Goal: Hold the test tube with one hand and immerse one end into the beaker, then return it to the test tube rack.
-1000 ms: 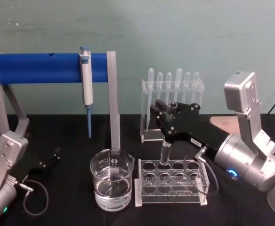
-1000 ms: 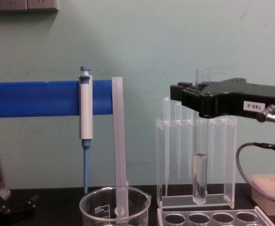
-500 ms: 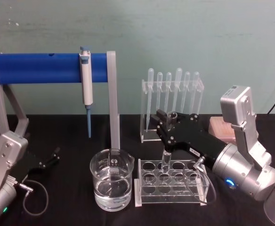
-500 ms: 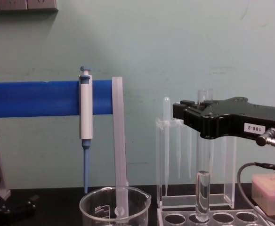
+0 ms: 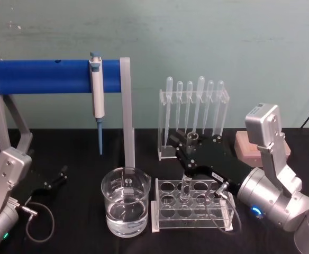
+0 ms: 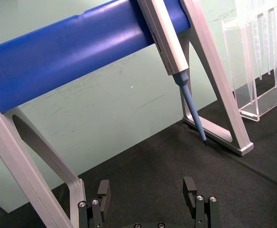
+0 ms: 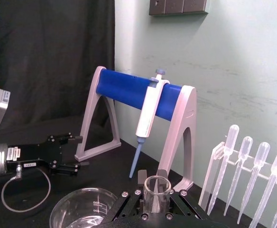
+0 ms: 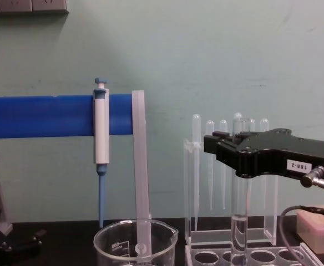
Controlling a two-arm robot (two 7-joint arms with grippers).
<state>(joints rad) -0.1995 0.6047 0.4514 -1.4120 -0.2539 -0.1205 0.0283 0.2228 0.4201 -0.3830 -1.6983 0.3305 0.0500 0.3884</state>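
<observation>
Tube return | right gripper (image 5: 190,142) clamped on the test tube (image 8: 239,233) near its rim, keeping it upright | tube's lower end directly below, entering a hole of the clear rack (image 5: 194,221) | beaker (image 5: 125,208) beside, to its left | left gripper (image 6: 148,194) open, parked on the bench (image 5: 75,159).

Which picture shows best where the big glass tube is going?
The head view: the wide clear glass test tube, held by the right black flat gripper, stands in a hole of the clear rack with round holes. The chest view shows it side-on; the right wrist view shows its open rim.
</observation>
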